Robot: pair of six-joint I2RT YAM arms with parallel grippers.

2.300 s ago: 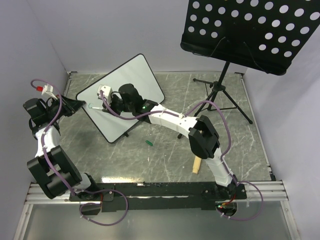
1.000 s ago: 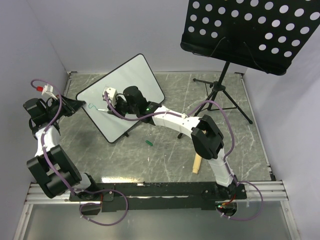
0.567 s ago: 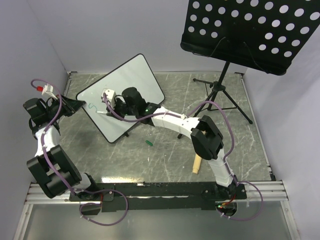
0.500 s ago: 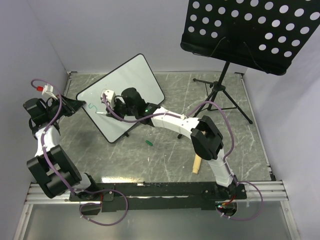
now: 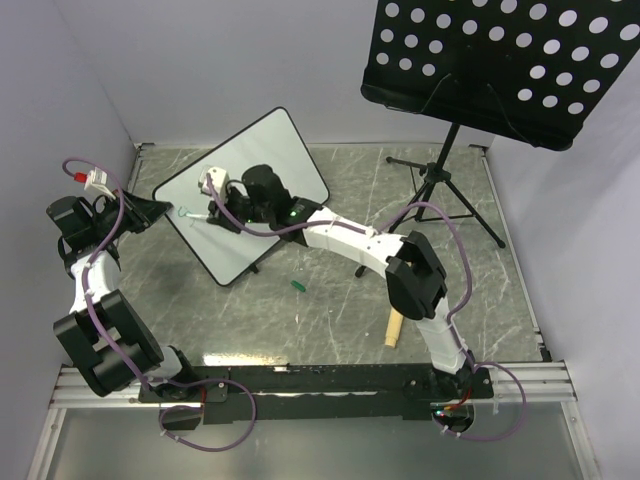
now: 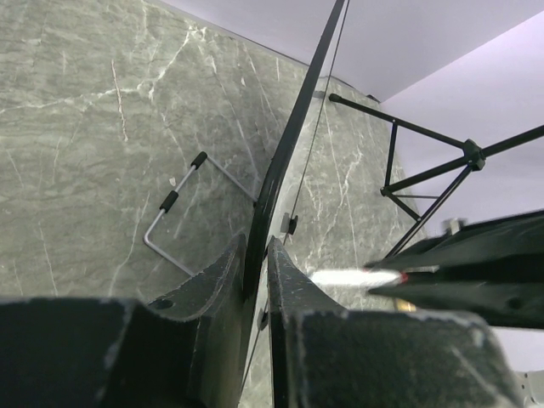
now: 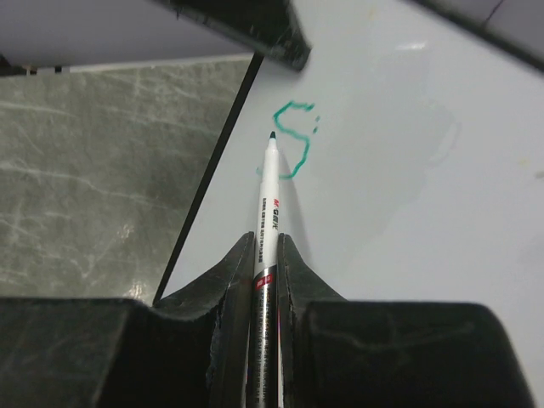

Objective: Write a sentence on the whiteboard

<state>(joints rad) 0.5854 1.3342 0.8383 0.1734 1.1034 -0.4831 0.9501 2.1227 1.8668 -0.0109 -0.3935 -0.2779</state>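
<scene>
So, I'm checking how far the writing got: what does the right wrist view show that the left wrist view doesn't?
Only right wrist: the whiteboard's face with a teal S, the marker's tip beside it. Only left wrist: the board's wire foot, the music stand's tripod legs. Both: the whiteboard, the table, the left hand pinching the board's black edge, and the right hand holding the marker, though blurred from the left.

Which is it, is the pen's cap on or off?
Off: the pen shows its bare green tip above the whiteboard, beside a green squiggle.
</scene>
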